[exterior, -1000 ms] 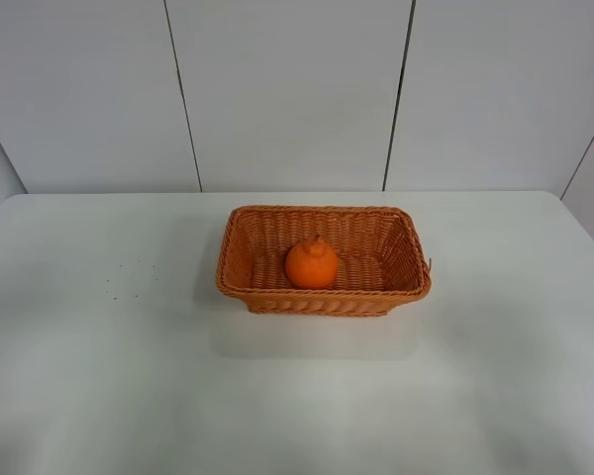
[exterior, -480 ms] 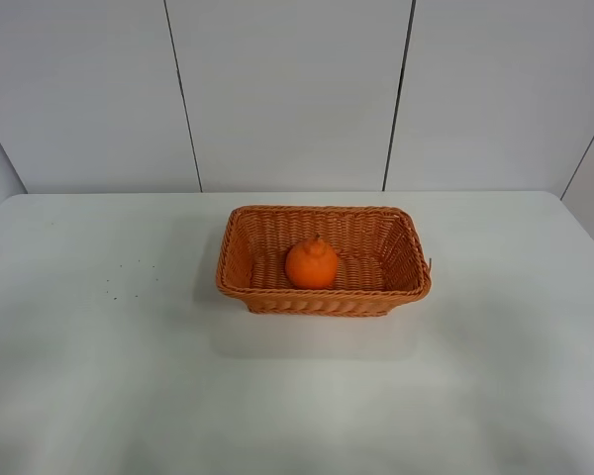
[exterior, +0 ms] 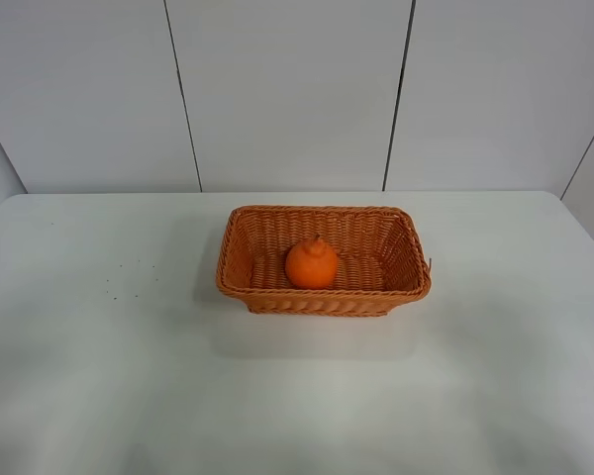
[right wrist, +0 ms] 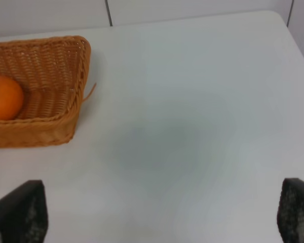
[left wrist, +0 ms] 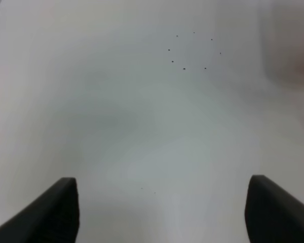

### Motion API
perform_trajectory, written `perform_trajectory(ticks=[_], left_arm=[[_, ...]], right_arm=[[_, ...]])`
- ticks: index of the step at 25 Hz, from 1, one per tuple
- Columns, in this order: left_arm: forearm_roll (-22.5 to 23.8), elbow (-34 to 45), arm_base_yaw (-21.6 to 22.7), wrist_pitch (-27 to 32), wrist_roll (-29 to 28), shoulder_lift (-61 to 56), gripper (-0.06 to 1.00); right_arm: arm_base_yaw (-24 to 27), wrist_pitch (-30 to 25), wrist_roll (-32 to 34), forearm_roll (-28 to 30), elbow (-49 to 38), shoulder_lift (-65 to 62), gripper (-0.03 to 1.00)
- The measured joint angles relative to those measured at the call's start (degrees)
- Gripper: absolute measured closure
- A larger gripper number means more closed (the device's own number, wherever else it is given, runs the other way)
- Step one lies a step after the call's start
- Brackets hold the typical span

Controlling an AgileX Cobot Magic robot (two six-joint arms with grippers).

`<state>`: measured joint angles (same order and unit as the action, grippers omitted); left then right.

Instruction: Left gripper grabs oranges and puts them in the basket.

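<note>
The orange (exterior: 311, 263) lies inside the wicker basket (exterior: 240, 282) in the middle of the white table. It shows in the right wrist view too, the orange (right wrist: 4, 97) in the basket (right wrist: 66, 121). Neither arm shows in the exterior high view. My left gripper (left wrist: 162, 212) is open and empty over bare table, both black fingertips (left wrist: 55, 212) wide apart. My right gripper (right wrist: 162, 212) is open and empty, apart from the basket's right end.
A few small dark specks (exterior: 129, 277) mark the table left of the basket; they also show in the left wrist view (left wrist: 190, 50). White wall panels (exterior: 297, 89) stand behind the table's far edge.
</note>
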<state>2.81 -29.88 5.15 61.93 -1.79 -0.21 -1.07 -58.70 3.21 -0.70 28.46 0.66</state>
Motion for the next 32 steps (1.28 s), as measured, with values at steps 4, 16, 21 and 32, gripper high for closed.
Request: perform_trajectory(ticks=[4, 16, 21, 32], left_arm=[[0.47, 0.00, 0.00, 0.00, 0.00, 0.00, 0.16], [0.65, 1.57, 0.00, -1.30, 0.05, 0.00, 0.16], [0.65, 1.61, 0.00, -1.30, 0.05, 0.00, 0.16], [0.70, 1.61, 0.00, -1.30, 0.10, 0.00, 0.16]], right_arm=[[0.00, 0.00, 0.00, 0.00, 0.00, 0.00, 0.27], [0.00, 0.00, 0.00, 0.00, 0.00, 0.00, 0.27], [0.00, 0.00, 0.00, 0.00, 0.00, 0.00, 0.27], [0.00, 0.00, 0.00, 0.00, 0.00, 0.00, 0.27]])
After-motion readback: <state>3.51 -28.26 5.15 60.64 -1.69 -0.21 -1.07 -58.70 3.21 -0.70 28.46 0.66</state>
